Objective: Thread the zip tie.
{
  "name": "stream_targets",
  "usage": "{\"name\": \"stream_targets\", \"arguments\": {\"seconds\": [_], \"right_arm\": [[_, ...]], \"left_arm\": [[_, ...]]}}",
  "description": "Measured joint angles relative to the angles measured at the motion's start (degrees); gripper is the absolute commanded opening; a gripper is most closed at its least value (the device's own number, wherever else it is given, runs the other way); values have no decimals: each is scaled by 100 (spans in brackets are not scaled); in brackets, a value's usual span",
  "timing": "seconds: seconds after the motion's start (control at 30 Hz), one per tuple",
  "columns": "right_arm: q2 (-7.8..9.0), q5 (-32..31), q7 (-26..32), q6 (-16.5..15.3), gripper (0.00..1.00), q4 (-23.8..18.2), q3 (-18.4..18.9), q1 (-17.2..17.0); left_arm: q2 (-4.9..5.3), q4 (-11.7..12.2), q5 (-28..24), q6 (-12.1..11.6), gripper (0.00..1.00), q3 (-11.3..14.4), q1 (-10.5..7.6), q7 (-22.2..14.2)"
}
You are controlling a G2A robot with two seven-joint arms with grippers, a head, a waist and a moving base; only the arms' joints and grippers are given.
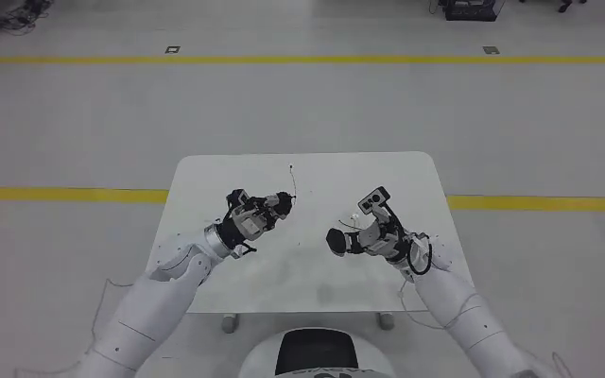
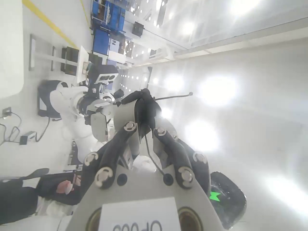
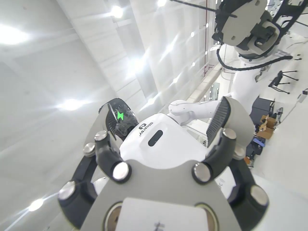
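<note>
Fingers (image 2: 126, 114) of our left gripper (image 2: 145, 102) clamp the zip tie (image 2: 172, 96) above the table (image 1: 378, 175); our right gripper (image 3: 166, 114) is spread wide, holding nothing, nearby.

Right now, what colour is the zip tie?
Black; the zip tie shows best in right wrist view.

Robotics lab hall, yellow floor tape (image 1: 302, 60) running at the white table (image 1: 378, 170)'s 12 o'clock, blue racks (image 2: 102, 40) standing, ceiling lights (image 3: 117, 12) shining.
</note>
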Motion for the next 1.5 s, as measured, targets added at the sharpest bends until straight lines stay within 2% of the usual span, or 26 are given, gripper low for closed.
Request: {"name": "stream_targets", "arguments": {"seconds": [0.07,0.13,0.3,0.4,0.5,0.63,0.73,0.97,1.03,1.13,1.37,1.4,1.5], "right_arm": [[-14,51,0,-31,100,24,-60,39],[-14,51,0,-32,100,21,-59,39],[-15,47,-20,-22,100,1,-58,28],[-47,45,-264,35,100,-153,-114,-21],[-90,-14,-340,-126,100,-180,-183,-11],[-158,18,-315,-356,100,-165,-258,24],[-174,32,-245,-433,100,-173,-269,40],[-179,15,-339,-426,100,-243,-265,20],[-192,-69,-510,-571,100,-347,-243,-17],[-234,19,-547,-734,100,-419,-248,-57],[-367,40,-591,-736,100,-337,-255,-15],[-385,46,-591,-736,99,-318,-250,-11],[-444,72,-552,-736,81,-260,-227,7]], "left_arm": [[-17,47,-122,54,0,39,-51,-146],[-20,69,-57,-22,0,32,-90,-210],[-21,59,-55,-25,0,34,-87,-194],[-45,17,-214,36,0,86,-77,-201],[-79,49,-636,179,0,132,-70,-398],[-127,219,-1282,377,0,154,-134,-756],[-138,276,-1351,394,0,157,-191,-916],[-154,211,-1321,376,0,206,-173,-795],[-177,187,-1355,353,0,259,-164,-707],[-212,197,-1450,286,0,316,-165,-623],[-284,236,-1660,116,0,394,-174,-632],[-290,241,-1664,106,0,399,-177,-652],[-305,257,-1666,86,0,402,-182,-707]]}}
